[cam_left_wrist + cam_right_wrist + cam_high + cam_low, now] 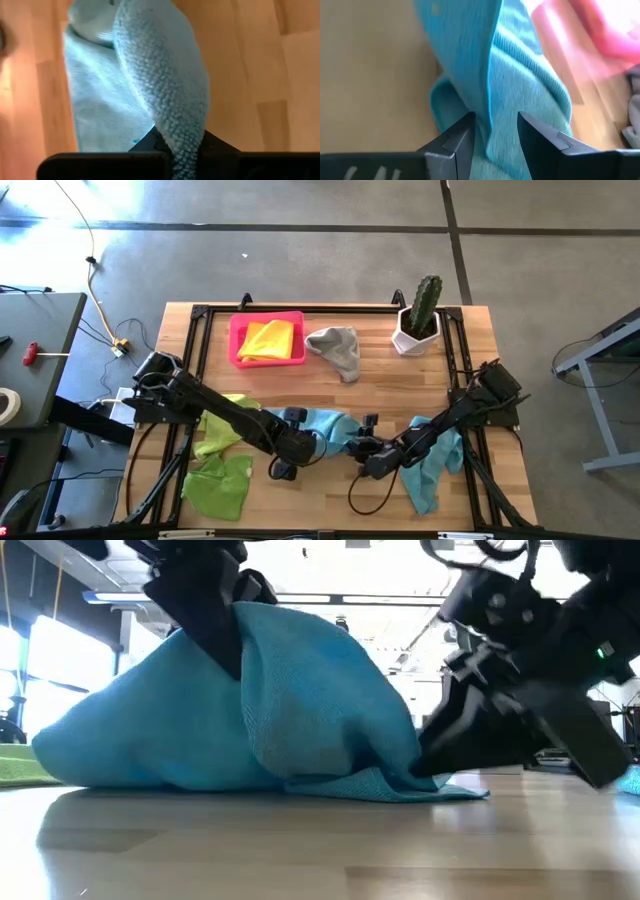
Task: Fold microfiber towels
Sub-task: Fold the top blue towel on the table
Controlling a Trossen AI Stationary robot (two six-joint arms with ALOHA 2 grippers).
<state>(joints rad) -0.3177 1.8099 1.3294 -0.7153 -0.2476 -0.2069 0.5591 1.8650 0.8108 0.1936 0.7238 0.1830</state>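
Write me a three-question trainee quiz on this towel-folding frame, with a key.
1. True or false: the pink tray holds the yellow towel.
2. Which gripper is shut on the centre light blue towel: A left, B right, C neither?
3. What lies beside the tray, towards the potted cactus?

Key:
1. True.
2. A: the left gripper pinches a fold; the right gripper has its fingers open around the cloth.
3. The grey towel.

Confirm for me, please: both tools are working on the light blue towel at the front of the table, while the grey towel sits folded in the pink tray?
Not quite. In the high view the pink tray holds the yellow towel; the grey towel lies crumpled on the table beside it. The rest stands: left tool and right tool meet at the light blue towel.
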